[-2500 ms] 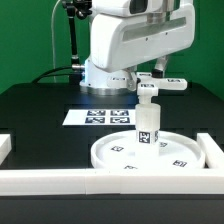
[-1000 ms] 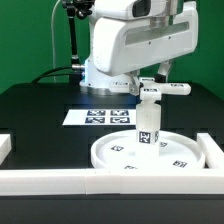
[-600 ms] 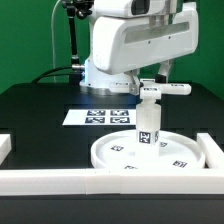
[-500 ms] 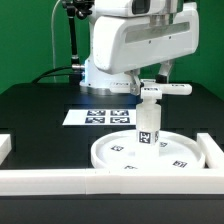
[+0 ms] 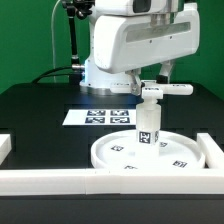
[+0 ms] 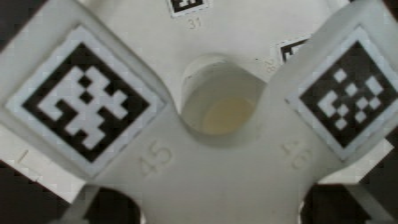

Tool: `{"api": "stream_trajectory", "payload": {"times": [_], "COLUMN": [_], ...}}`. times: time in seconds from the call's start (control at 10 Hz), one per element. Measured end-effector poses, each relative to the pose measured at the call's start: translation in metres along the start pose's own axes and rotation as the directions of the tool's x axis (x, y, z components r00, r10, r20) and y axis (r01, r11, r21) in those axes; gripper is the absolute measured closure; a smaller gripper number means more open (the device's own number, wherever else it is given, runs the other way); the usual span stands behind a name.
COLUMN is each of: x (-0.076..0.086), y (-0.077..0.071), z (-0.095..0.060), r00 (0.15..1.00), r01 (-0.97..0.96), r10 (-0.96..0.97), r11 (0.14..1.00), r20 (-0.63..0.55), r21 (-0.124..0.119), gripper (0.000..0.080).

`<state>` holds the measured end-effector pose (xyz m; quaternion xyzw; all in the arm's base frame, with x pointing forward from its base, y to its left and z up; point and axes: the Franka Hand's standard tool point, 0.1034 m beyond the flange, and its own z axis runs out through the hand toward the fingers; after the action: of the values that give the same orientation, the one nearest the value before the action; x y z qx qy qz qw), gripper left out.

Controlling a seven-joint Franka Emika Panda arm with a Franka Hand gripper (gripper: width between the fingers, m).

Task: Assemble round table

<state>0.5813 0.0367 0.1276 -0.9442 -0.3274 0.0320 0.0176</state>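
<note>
In the exterior view, the gripper (image 5: 160, 78) is seen right of centre, in the upper half of the frame, and appears to be clamped on the cross-shaped foot piece (image 5: 168, 88), with both fingers showing below the wrist housing. The foot piece is held level at the top of the short cylinder leg (image 5: 147, 125), which stands upright near the middle of the large round disc (image 5: 120, 152) in the lower right of the frame. Whether foot piece and leg are already touching cannot be made out. A likely fault from here is that the foot piece is seated crooked or off the leg's axis, so that the joint binds. The leg could also be pushed sideways, or the disc dragged, if force is applied off centre. The disc is set on a black table (image 5: 40, 110), against the white border wall (image 5: 50, 180) that runs along the lower edge. The marker board (image 5: 100, 116) lies flat behind it near the arm's base, and a green backdrop (image 5: 25, 40) closes the room. In the wrist view, the foot piece (image 6: 160, 150) fills most of the frame, with the leg showing (image 6: 222, 100) between two square tags (image 6: 86, 95). The leg is seen only in part, so alignment cannot be judged here, and the fingers are not clearly shown. Part of the white disc is seen behind at the top, and dark slivers of surface at the corners.
</note>
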Motion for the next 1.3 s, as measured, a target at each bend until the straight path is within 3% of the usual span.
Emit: {"api": "stream_trajectory", "payload": {"times": [0.8,1.3], "x": [-0.010,-0.015], "y": [-0.013,-0.012], "z": [-0.004,0.009], "r00": [1.000,1.000], "r01": [-0.006,-0.007], "r10": [0.006,0.007], "r11": [1.000,1.000], "r20": [0.009,0.028], "r21": [0.005,0.017], "gripper": [0.0351,0.0351]}}
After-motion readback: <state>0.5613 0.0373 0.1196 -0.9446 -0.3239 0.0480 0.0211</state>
